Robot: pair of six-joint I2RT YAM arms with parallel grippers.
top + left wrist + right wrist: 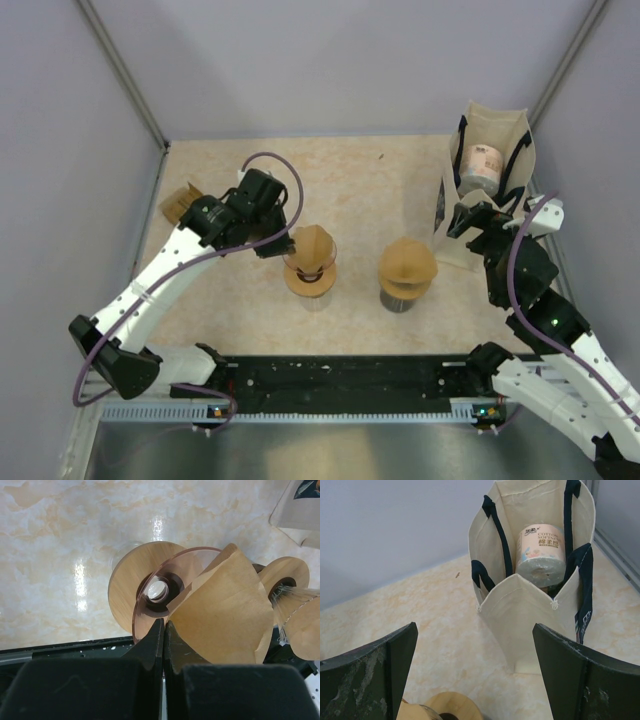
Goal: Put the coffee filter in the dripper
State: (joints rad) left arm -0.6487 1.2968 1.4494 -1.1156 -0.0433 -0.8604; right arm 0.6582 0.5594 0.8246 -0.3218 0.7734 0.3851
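My left gripper [276,241] is shut on the edge of a brown paper coffee filter [312,243]. It holds the filter tilted over the amber dripper with a wooden collar [310,280] at mid table. In the left wrist view the jaws [164,622] are pressed together at the filter's [225,610] lower corner. The filter overlaps the dripper's [127,580] rim, and its centre hole shows to the left. My right gripper [470,216] is open and empty beside the tote bag; in its own view [474,627] nothing lies between the fingers.
A second dripper [405,268] with a brown filter on top stands to the right, also showing in the left wrist view [287,575]. A cream tote bag [487,130] holding a paper roll [540,555] stands at the back right. Spare filters [180,204] lie at the far left.
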